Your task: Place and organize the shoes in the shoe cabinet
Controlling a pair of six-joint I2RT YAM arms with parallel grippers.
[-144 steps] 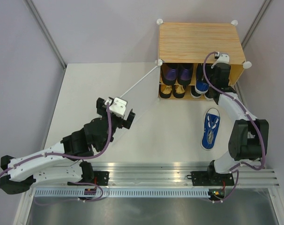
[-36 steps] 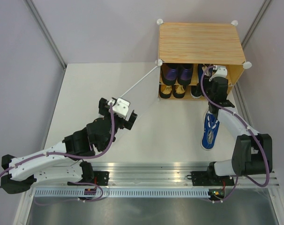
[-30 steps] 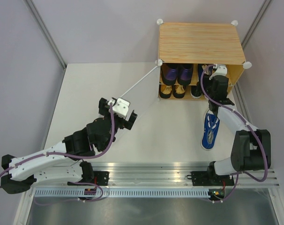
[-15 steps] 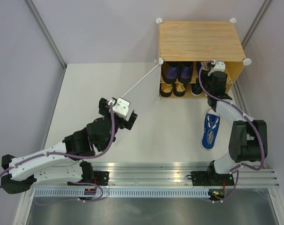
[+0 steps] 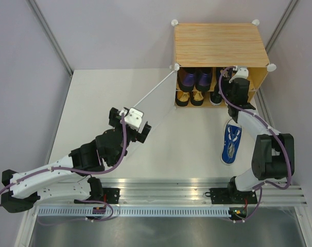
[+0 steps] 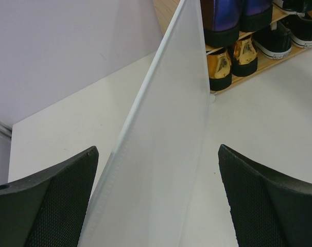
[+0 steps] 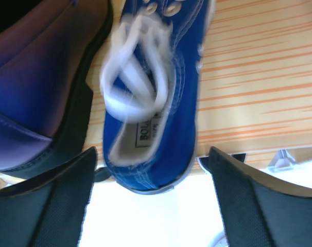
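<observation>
**A:** Shoes, position?

**B:** 1 blue sneaker (image 7: 156,103) sits in the upper right bay of the shoe cabinet (image 5: 220,45). Its heel faces outward and its white laces are up. It is just beside the dark purple shoes (image 5: 193,78), which fill the upper left bay. There is wood-grain board on its other side. The wrist view is slightly blurred.

**A:** Lower level?

**B:** Gold shoes (image 6: 230,62) are lower left, directly under the purple pair. Black shoes (image 6: 284,41) are lower right, with white-edged soles showing.

**A:** Anything outside the cabinet?

**B:** The second blue sneaker (image 5: 230,142) lies on the counter (image 5: 94,103). It is in front of the cabinet's right half, partly under the right arm.

**A:** Right pincer?

**B:** The right pincer (image 7: 152,152) is at the mouth of the upper right bay and released. Its fingers (image 7: 48,200) are spread wide. The shelved sneaker's heel sits between the tips with a gap on either side.

**A:** Left pincer?

**B:** The left pincer (image 6: 157,152) is well apart from the shelves, out at the free end of the white door panel (image 6: 161,103). The door stands swung open from the cabinet's left front corner. The pincer is released, with 2 fingers wide apart and the panel's edge standing between them. The panel is nearer the left finger. Whether it touches there, cannot tell.
</observation>
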